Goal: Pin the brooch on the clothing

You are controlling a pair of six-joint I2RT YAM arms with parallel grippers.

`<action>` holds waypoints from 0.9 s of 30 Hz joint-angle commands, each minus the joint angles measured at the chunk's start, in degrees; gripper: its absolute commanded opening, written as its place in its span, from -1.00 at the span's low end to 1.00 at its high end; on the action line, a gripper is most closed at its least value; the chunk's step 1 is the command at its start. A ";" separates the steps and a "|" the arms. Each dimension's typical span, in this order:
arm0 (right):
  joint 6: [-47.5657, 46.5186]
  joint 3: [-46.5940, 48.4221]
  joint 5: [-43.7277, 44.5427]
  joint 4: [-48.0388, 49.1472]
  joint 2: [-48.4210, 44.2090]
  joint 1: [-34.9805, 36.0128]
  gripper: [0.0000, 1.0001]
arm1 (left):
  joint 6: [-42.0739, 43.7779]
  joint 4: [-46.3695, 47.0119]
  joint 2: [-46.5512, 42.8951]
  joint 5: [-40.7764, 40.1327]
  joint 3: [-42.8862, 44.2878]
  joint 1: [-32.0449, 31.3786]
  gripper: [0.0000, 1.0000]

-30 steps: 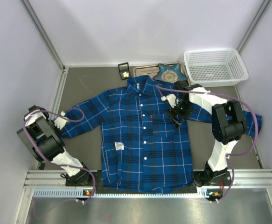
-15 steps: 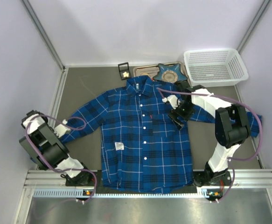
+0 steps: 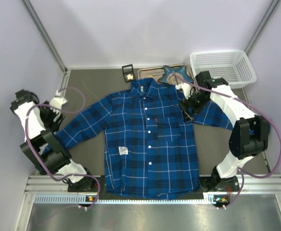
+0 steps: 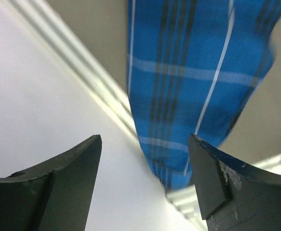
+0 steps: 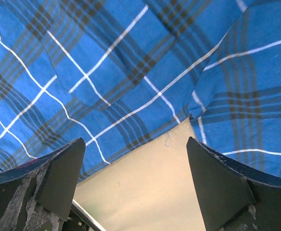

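The clothing [image 3: 147,139], a blue plaid shirt, lies flat and face up in the middle of the table. The brooch [image 3: 129,75], a tiny pale gold ornament, sits in a small black box behind the collar. My left gripper [image 3: 50,117] hangs open by the left wall, above the left sleeve. In the left wrist view the sleeve cuff [image 4: 193,86] shows beyond the left gripper [image 4: 145,144], and nothing is between the fingers. My right gripper [image 3: 187,108] is open over the shirt's right armpit. The right wrist view has the right gripper [image 5: 135,144] over bare table [image 5: 150,183], with nothing held.
A blue star-shaped dish [image 3: 175,74] rests on a metal tray [image 3: 150,73] at the back. A white mesh basket [image 3: 222,67] stands at the back right. Walls close in on both sides, and the left wall [image 4: 44,96] is very near my left gripper.
My left gripper has opened, let go of the left sleeve, and risen toward the left wall. The right gripper has risen, staying open.
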 commanded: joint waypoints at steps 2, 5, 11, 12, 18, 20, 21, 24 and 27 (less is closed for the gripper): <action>2.20 8.73 -4.00 1.34 -1.00 -0.84 0.75 | -23.18 7.81 -1.79 17.61 4.61 -15.86 0.56; -0.15 7.78 -3.39 -1.02 -3.09 -1.46 0.75 | -35.93 18.00 -0.99 20.51 6.81 -22.74 0.56; -8.08 -9.70 -0.13 -3.59 -9.87 -1.46 0.73 | -41.62 28.66 0.58 21.59 -1.08 -34.85 0.48; -7.21 -11.46 -0.13 -2.28 -10.14 -1.37 0.72 | -41.96 29.45 1.20 20.26 -2.32 -36.54 0.45; -2.81 -16.75 -0.22 2.91 -8.48 -1.37 0.50 | -46.36 29.81 7.96 15.17 -5.40 -44.29 0.19; -2.02 -17.37 0.04 3.62 -7.42 -0.76 0.34 | -47.06 28.50 10.77 12.80 -6.11 -45.17 0.13; -1.84 -17.54 0.04 3.88 -6.98 -0.49 0.29 | -47.41 28.40 11.57 11.82 -6.28 -45.18 0.10; -1.40 -18.68 0.57 5.29 -6.01 0.74 0.12 | -47.68 25.70 14.47 5.76 -5.41 -45.18 -0.02; -0.52 -19.83 2.41 7.66 -4.43 1.97 0.06 | -46.37 24.62 17.90 0.14 -4.79 -44.82 -0.16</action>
